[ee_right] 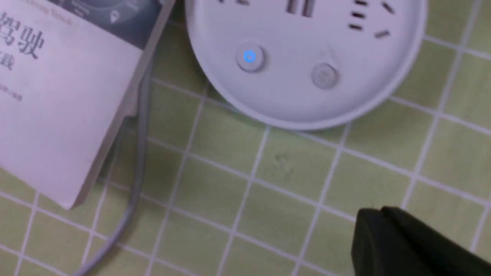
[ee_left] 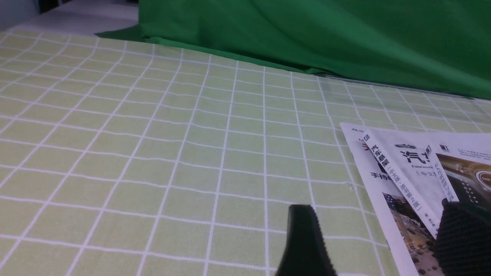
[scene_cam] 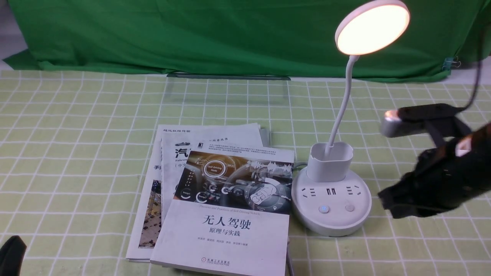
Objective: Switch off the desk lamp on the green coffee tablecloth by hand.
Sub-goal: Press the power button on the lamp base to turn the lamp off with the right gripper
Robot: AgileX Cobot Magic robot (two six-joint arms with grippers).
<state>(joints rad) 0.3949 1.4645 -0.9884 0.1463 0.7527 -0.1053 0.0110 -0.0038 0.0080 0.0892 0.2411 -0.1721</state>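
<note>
The white desk lamp stands on the green coffee tablecloth (scene_cam: 76,115), its disc head (scene_cam: 372,27) glowing. Its round base (scene_cam: 332,222) carries a blue-lit button (scene_cam: 324,209) and a plain grey button (scene_cam: 349,207). My right gripper (scene_cam: 384,198) is shut and empty. It hovers just right of the base without touching it. In the right wrist view its closed tips (ee_right: 374,215) hang over bare cloth, a short way from the base (ee_right: 307,99), the lit button (ee_right: 250,57) and the grey button (ee_right: 325,75). My left gripper (ee_left: 378,209) is open and empty, low at the near left (scene_cam: 11,255).
A stack of books (scene_cam: 226,226) lies just left of the lamp base, also in the left wrist view (ee_left: 414,172). A grey cable (ee_right: 138,153) runs along the books' edge. The dark green backdrop (scene_cam: 191,34) hangs behind, with a clip (scene_cam: 450,63) at its right.
</note>
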